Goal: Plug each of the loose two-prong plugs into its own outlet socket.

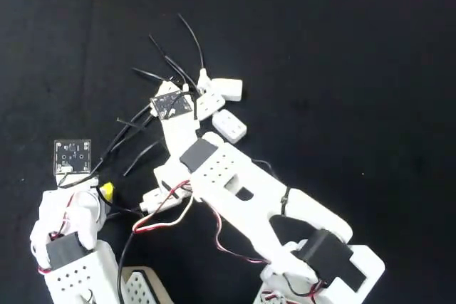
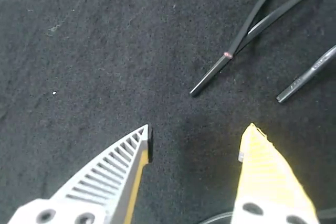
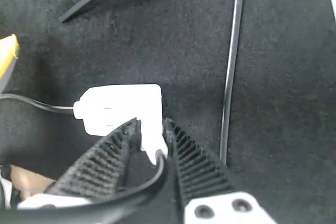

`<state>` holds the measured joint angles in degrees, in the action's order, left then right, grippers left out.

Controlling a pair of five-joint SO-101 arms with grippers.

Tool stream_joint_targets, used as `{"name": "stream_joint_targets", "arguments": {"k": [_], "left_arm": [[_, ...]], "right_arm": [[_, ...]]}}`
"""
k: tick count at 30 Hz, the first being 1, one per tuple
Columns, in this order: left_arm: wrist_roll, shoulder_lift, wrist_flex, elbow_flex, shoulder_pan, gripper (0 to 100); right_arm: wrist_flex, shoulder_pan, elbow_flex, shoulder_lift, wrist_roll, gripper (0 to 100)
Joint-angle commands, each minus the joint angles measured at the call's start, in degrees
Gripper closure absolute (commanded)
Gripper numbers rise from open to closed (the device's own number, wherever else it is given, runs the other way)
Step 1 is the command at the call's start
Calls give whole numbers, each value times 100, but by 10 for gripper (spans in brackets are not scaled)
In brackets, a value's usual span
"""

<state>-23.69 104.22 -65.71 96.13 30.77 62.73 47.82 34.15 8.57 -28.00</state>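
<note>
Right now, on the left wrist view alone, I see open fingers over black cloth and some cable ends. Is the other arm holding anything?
Observer: Yes. The right gripper is shut on a white plug.
Operator: Any other white pieces out there?
Observer: The high view shows white blocks clustered beside the tip of the right arm.
Operator: Is my arm near them?
Observer: No. The left gripper sits apart from them, at the left of the table, by the arms' bases.
</note>
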Motion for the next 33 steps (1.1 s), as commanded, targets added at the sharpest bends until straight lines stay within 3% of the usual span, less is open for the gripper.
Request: {"name": "stream_joint_targets", "arguments": {"k": [1, 9, 13, 33], "left_arm": [[-53, 26, 123, 31, -75, 726], [-53, 26, 123, 31, -75, 726], [-53, 18, 123, 31, -75, 726], [-53, 18, 114, 31, -75, 726]], "right_arm": [[105, 35, 101, -66, 62, 986], [-132, 695, 391, -75, 264, 986], [-615, 703, 901, -75, 352, 986], [-765, 747, 1200, -75, 800, 986]]}}
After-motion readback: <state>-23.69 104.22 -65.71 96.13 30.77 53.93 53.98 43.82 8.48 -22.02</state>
